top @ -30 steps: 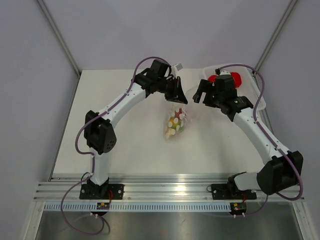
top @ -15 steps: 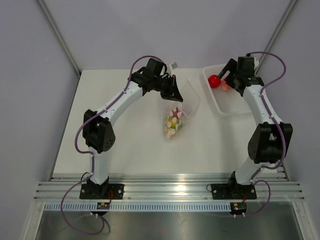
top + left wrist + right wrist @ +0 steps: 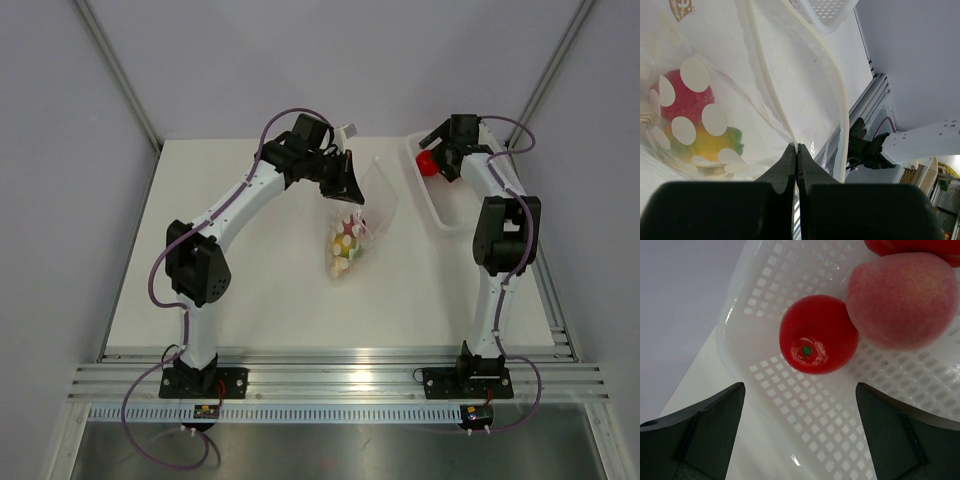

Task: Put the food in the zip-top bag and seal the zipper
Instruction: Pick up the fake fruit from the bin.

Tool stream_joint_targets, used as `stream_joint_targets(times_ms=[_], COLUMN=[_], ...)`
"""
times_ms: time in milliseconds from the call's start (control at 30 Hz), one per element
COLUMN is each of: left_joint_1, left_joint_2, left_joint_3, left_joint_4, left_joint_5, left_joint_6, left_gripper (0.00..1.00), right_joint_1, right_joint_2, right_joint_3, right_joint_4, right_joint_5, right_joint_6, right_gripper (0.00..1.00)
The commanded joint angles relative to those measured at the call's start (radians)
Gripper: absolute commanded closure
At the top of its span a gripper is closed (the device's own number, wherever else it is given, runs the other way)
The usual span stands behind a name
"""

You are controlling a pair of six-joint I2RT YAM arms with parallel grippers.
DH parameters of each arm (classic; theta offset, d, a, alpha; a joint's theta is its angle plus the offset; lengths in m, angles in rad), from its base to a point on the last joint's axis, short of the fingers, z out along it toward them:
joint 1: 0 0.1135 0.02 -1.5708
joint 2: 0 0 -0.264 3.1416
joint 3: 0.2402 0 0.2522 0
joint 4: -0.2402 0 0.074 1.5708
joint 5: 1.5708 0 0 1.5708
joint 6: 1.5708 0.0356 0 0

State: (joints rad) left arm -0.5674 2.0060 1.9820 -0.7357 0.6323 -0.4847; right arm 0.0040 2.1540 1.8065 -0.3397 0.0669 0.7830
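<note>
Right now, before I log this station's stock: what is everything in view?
Clear polka-dotted zip-top bag: one, clear with white dots, table centre.
Toy food in bag: several, red and yellow-green, at its bottom.
White perforated plastic tray: one, white, table's far right.
Glossy red ball fruit: one, red, in tray.
Pink peach-like fruit: one, pink, in tray beside it.
Table: one, white, under everything.
Left gripper: one, black, shut on bag's mouth edge.
Right gripper: one, black, open above tray.
</note>
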Motion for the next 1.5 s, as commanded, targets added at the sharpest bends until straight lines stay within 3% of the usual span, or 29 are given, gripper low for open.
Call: stream_joint_targets(times_ms=[0,533,633,800,933,1467], left_joint_1=[0.008,0.011,0.012,0.014,0.014,0.017], left_joint_2=[0.0,0.007,0.011,0.017,0.016,0.017], left_joint_3=[0.055,0.046,0.046,0.047,0.041,0.043], left_joint_4=[-0.01,-0.005,-0.004,-0.004,-0.001,0.015], left_joint_5=[0.0,0.004,0.003,0.003,0.001,-0.016], left_joint_6=[0.041,0.052,0.052,0.052,0.051,0.02], left_gripper=[1.0,1.0,1.0,1.0,1.0,1.0], right_joint_1=[0.004,0.004,0.004,0.004,0.004,0.004], right_joint_2=[0.068,0.225,0.221,0.143,0.055,-0.408], right_joint_3=[0.089,0.174,0.157,0.059,-0.042,-0.407], right_joint_4=[0.067,0.094,0.108,0.169,0.205,0.235], right_joint_5=[0.062,0.142,0.148,0.165,0.175,0.079], right_joint_6=[0.078,0.136,0.134,0.119,0.09,-0.028], right_gripper=[0.01,0.01,0.05,0.25,0.31,0.32])
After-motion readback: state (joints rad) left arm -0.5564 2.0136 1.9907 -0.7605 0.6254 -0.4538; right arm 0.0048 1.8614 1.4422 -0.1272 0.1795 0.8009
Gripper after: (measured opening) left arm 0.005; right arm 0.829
